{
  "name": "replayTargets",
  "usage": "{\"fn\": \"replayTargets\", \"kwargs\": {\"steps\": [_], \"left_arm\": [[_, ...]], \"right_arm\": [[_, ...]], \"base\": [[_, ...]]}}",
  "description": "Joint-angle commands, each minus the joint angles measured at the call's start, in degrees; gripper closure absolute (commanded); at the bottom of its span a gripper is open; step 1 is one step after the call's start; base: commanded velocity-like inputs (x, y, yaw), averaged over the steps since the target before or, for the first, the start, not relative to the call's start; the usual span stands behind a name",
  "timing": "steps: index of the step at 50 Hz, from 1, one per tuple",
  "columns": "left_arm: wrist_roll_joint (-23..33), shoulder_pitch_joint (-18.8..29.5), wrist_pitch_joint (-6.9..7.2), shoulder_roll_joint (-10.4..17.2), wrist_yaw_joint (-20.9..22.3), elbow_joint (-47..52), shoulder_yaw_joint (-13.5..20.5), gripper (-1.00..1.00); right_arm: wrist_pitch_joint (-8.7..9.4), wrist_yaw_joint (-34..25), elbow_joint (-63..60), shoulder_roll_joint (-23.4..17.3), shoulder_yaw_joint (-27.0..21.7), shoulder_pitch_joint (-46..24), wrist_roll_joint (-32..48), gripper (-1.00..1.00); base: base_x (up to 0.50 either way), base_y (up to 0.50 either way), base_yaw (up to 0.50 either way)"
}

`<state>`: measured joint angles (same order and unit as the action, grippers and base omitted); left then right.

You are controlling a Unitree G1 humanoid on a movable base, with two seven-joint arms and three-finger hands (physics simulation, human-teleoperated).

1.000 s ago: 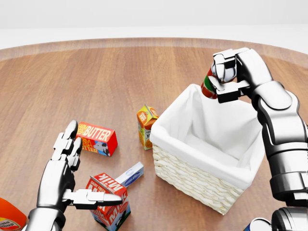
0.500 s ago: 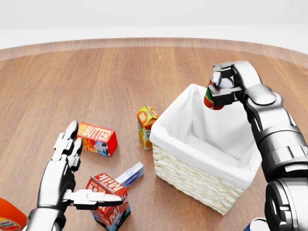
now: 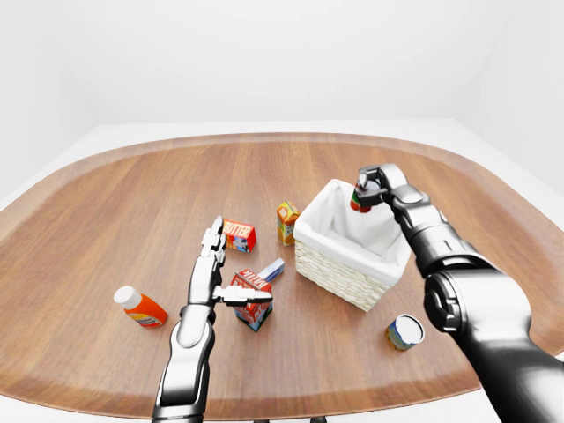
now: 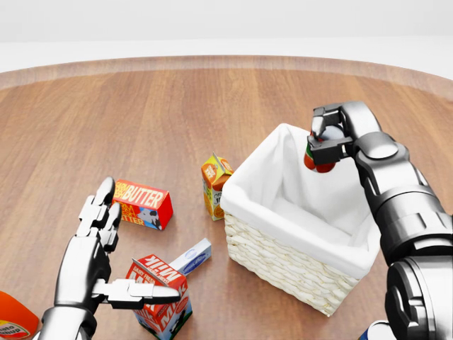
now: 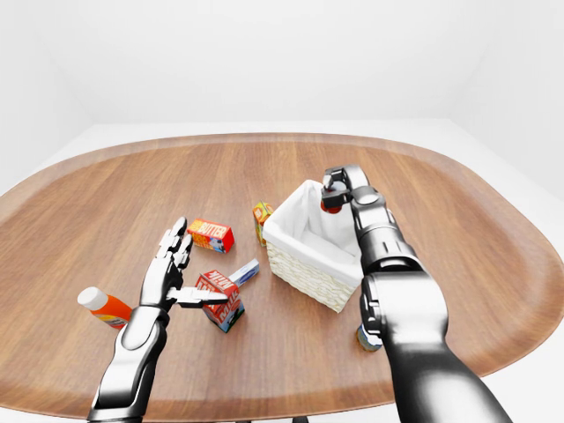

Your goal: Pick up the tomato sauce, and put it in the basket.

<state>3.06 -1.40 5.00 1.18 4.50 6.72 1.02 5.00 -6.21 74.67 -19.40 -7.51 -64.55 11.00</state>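
Observation:
The tomato sauce (image 4: 318,160) is a small red can with a green band, held inside the top of the basket (image 4: 283,265) near its upper right wall. My right hand (image 4: 328,145) is shut on it, fingers wrapped over its top, so most of the can is hidden. The basket is woven wicker with a white cloth lining (image 4: 311,205), standing right of centre in the head view. My left hand (image 4: 106,265) hovers open at the lower left, flat over a red milk carton (image 4: 161,297), holding nothing.
A red butter box (image 4: 143,204) lies left of the basket, an orange juice carton (image 4: 214,184) stands by its left corner, and a small blue-white box (image 4: 191,256) lies below. An orange bottle (image 3: 141,307) lies far left. A tin can (image 3: 404,332) stands lower right of the basket.
My right hand has come down with the tomato sauce from above the basket's far rim to inside its opening. The left hand has stayed still.

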Motion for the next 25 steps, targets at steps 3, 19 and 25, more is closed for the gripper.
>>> {"fn": "replayTargets", "kwargs": {"steps": [3,19,25], "left_arm": [[0.1,-0.1,0.0,0.0,0.0,-0.3,-0.1,-0.95],[0.1,-0.2,0.0,0.0,0.0,-0.2,-0.1,-0.95],[0.1,-0.1,0.0,0.0,0.0,-0.3,-0.1,-0.95]], "right_arm": [[0.0,0.8,0.1,0.2,-0.5,-0.7,3.0,1.0],[0.0,-1.0,0.3,0.3,-0.7,-1.2,3.1,1.0],[0.0,-1.1,0.4,0.3,-0.8,-1.2,3.2,1.0]], "base": [[0.0,0.0,0.0],[0.0,0.0,0.0],[0.0,0.0,0.0]]}}
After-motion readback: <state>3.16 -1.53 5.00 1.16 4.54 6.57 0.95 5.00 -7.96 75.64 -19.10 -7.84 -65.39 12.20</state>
